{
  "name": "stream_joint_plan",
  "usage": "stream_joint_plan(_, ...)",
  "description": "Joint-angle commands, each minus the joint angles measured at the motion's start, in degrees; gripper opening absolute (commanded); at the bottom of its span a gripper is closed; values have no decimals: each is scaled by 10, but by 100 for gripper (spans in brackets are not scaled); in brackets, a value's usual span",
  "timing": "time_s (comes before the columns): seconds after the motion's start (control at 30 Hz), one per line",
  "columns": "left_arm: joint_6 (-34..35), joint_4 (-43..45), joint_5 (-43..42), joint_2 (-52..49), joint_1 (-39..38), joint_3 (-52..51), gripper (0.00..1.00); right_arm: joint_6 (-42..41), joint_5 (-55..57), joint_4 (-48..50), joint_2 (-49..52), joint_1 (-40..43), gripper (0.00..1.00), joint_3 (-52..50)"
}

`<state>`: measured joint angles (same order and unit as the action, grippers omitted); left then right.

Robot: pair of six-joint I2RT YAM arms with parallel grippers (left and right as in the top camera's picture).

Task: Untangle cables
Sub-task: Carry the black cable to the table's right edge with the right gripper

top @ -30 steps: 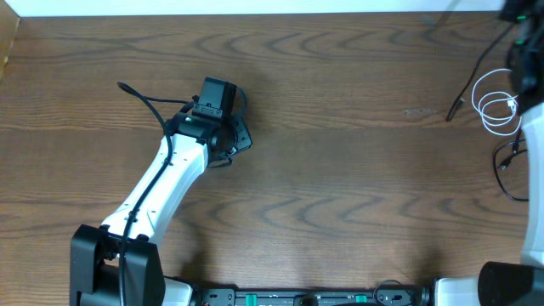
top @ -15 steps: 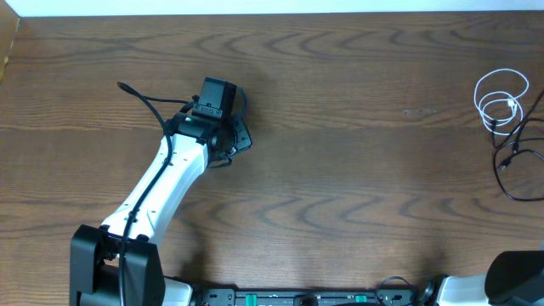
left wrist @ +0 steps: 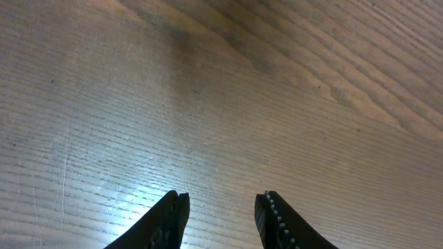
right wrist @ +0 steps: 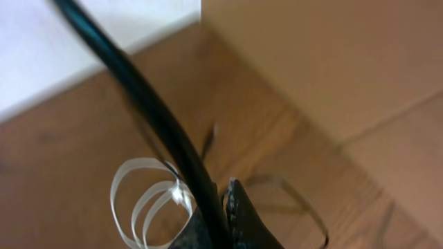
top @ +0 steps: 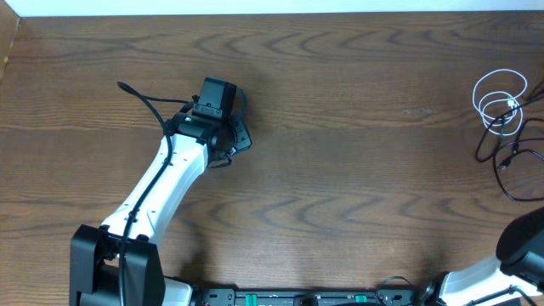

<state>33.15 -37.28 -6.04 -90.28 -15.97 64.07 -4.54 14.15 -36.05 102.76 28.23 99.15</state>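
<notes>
The white cable (top: 501, 98) lies in a small coil at the far right of the table, with a thin black cable (top: 507, 158) looped just below it. In the right wrist view, the white cable (right wrist: 149, 200) and the black cable (right wrist: 287, 180) lie beyond my right gripper (right wrist: 228, 187), which is shut with a black cable between its fingers. A thick black wire (right wrist: 138, 97) crosses close in front of that camera. Only part of the right arm (top: 523, 242) shows overhead, at the lower right corner. My left gripper (top: 234, 144) (left wrist: 218, 197) hovers over bare wood at centre left, open and empty.
A white wall strip (top: 255, 7) borders the far table edge. A brown cardboard surface (right wrist: 332, 69) stands beyond the cables in the right wrist view. The left arm (top: 161, 187) stretches from the front left towards the middle.
The right arm has pulled away from the cables at the upper right and now shows at the lower right corner. The black cable has dropped lower beside the white coil. The left arm is still.
</notes>
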Motion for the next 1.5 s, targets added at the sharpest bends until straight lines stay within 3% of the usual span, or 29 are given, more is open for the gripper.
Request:
stream_joint_plan(0.0,-3,-3,5,1,1,0,37,-8,-8,-27,24,13,6,1)
stream_joint_plan(0.1,-3,-3,5,1,1,0,37,-20,-5,-71,43,28,22,1)
stream_joint_plan(0.27,-3,-3,5,1,1,0,37,-69,7,-98,49,57,40,0)
stream_joint_plan(0.37,-3,-2,5,1,1,0,37,-102,7,-112,50,72,46,0)
stream_joint_plan(0.6,-3,-2,5,1,1,0,37,-171,19,-148,50,105,50,-5)
stream_joint_plan(0.7,-3,-2,5,1,1,0,37,-217,47,-167,50,115,58,-11)
stream_joint_plan(0.9,-3,-2,5,1,1,0,37,-221,36,-164,50,124,69,-14)
stream_joint_plan(1.0,-3,-2,5,1,1,0,37,-185,-34,-144,50,123,73,-14)
stream_joint_plan(1.13,-3,1,5,1,1,0,37,-62,-242,-114,50,116,73,-14)
stream_joint_plan(1.23,-5,15,6,1,1,0,38,6,-336,-115,50,101,74,-14)
stream_joint_plan(1.47,-82,91,8,1,1,0,43,112,-357,-160,50,44,79,-14)
